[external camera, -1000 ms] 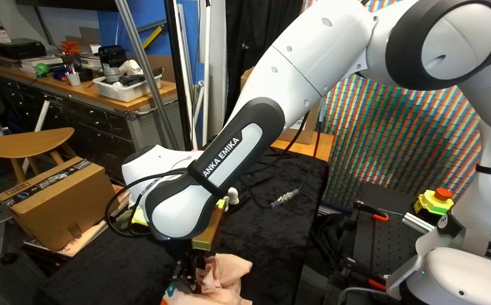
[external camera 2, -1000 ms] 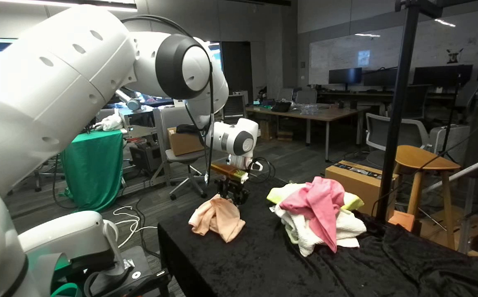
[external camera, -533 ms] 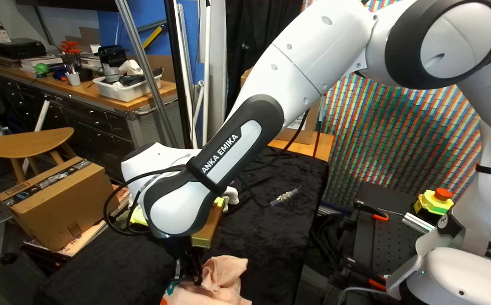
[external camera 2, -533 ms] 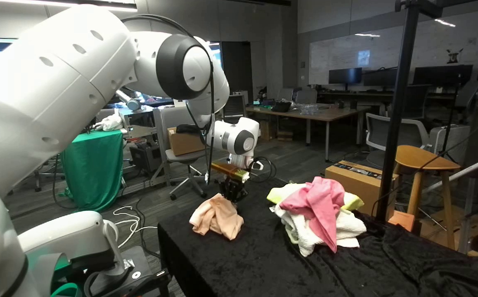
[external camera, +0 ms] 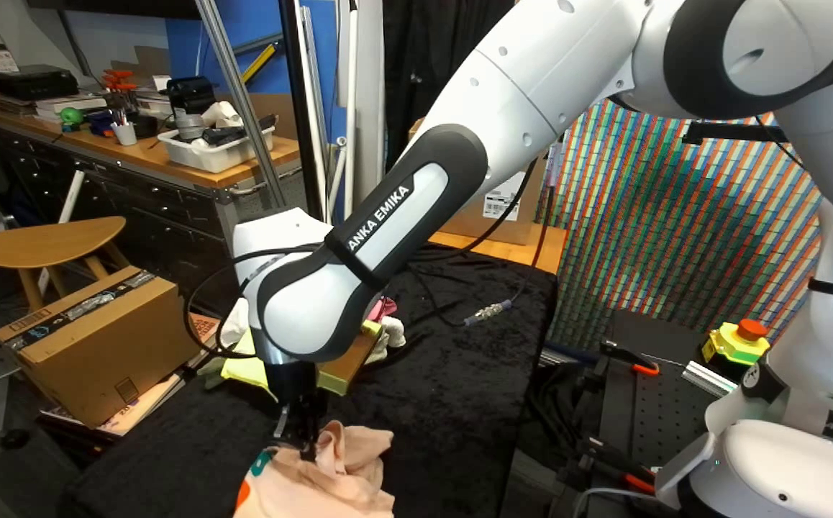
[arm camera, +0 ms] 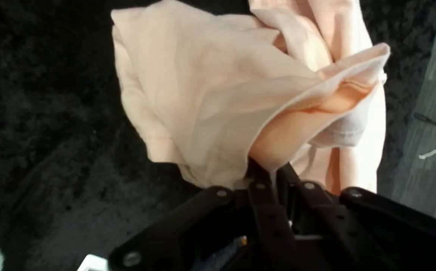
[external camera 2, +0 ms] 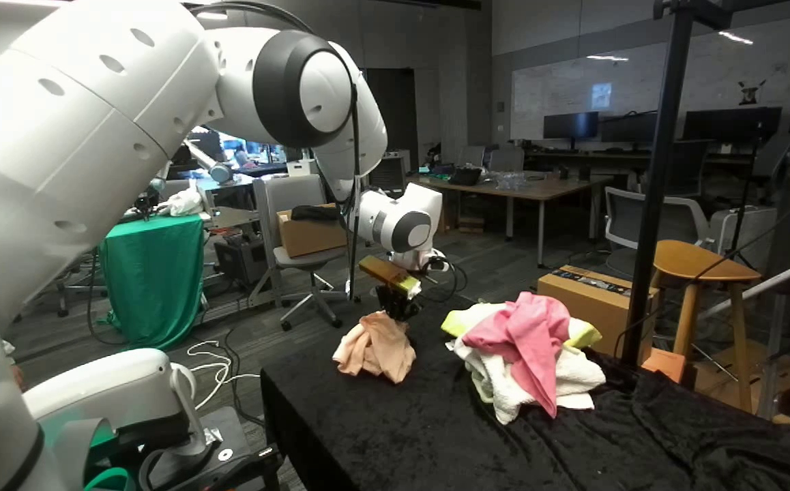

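Black velvety fabric (external camera 2: 477, 450) covers the work table, visibly creased toward the near corner in an exterior view. Beyond it, in both exterior views, are a cardboard box (external camera: 100, 345) and a wooden stool (external camera 2: 705, 262). Behind these, in an exterior view, runs a workbench (external camera: 172, 208) bearing a white tub (external camera: 201, 155) of assorted items. Near the robot base (external camera: 790, 467) sits a red stop button (external camera: 751, 329) on a yellow housing.

The gripper (arm camera: 272, 174) points downward, its fingers (arm camera: 261, 194) clamped on a peach cloth (arm camera: 203, 82) — a fold of material is pinched between the tips, as the wrist view shows. An open fold, its inner face lit orange, runs outward from the pinch. The remainder is bunched and creased beneath the gripper, over the table. Teal and orange marks (external camera: 261, 462) show along one side. The lower folds rest on the fabric.

Apart from the peach cloth — on the same table — is a heap: pink cloth (external camera 2: 524, 334) uppermost, with white cloth (external camera 2: 579, 378) and yellow-green cloth (external camera 2: 460, 320) below.
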